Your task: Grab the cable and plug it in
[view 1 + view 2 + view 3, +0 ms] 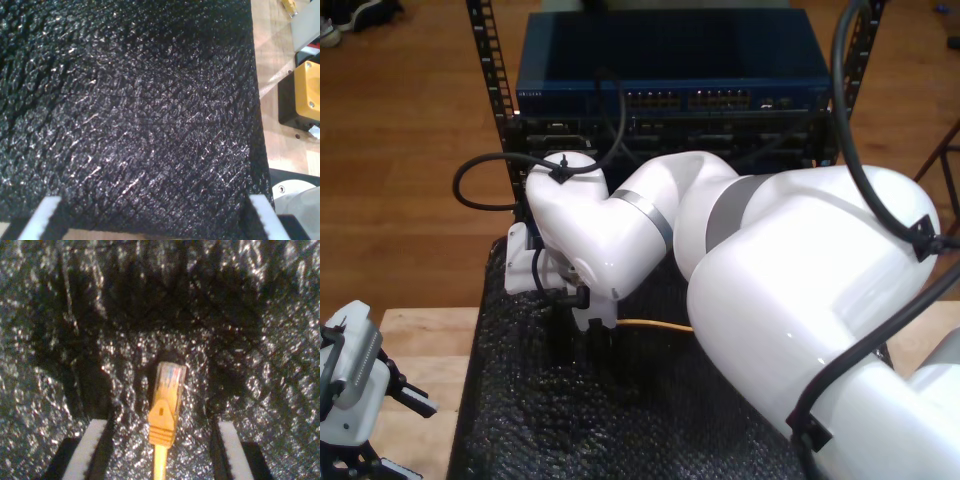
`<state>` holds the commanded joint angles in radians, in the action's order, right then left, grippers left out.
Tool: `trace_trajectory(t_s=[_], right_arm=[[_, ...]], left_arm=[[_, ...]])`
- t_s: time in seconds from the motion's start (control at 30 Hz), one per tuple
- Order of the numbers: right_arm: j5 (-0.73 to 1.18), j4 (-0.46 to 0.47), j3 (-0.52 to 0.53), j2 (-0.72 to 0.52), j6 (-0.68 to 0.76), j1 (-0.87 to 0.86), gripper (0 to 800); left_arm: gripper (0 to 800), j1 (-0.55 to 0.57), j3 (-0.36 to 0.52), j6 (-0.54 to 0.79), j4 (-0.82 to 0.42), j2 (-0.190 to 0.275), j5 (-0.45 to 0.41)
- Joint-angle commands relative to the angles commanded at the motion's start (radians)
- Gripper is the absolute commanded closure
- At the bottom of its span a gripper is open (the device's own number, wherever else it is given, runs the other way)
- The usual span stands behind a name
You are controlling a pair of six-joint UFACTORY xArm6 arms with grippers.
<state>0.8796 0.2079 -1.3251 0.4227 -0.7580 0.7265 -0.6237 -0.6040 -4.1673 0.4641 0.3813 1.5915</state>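
Big white arm [740,250] fills the exterior view, reaching down over the black foam mat [520,420] that covers the surface in front of the blue network switch [670,75] in the rack. The mat is dimpled and soft-looking, so I judge anything on it sits a little sunk in.

My second gripper [160,450] hangs right over that mat, jaws spread wide, one white pad on each side and touching nothing. Dead between them lies the cable [160,460], yellow-orange, thin and, I'd say, light and floppy; it will trail and swing once lifted. In the exterior view I catch a short run of it on the mat [655,324] just beside the gripper, heading toward the exterior view's right under the arm.

At its tip, the clear plug [170,377], with the ribbed yellow boot [162,425] behind it. The plug is hard, small, slick plastic, and its latch tab is probably fragile. I'd close on the boot or just behind the plug, where it's stiff enough to aim at a port, not on the limp cord.

My first gripper [155,220] looks down on the mat's edge, jaws also wide and holding nothing, a yellow-and-black box [306,92] off on the wooden surface [280,135].
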Motion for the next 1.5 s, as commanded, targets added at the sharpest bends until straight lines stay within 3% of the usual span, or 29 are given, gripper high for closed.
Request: trace_trajectory(t_s=[1.2, 1.37, 1.5], right_arm=[[-0.002, 0.041, 0.002, 0.005, 0.023, 0.012, 616], [-0.002, 0.041, 0.002, 0.003, 0.023, 0.012, 735], [-0.002, 0.041, 0.003, -0.002, 0.023, 0.012, 778]], left_arm=[[0, 0.0, 0.0, 0.0, 0.0, 0.0, 0.002], [0, 0.0, 0.0, 0.0, 0.0, 0.0, 0.002], [0, 0.0, 0.0, 0.0, 0.0, 0.0, 0.002]])
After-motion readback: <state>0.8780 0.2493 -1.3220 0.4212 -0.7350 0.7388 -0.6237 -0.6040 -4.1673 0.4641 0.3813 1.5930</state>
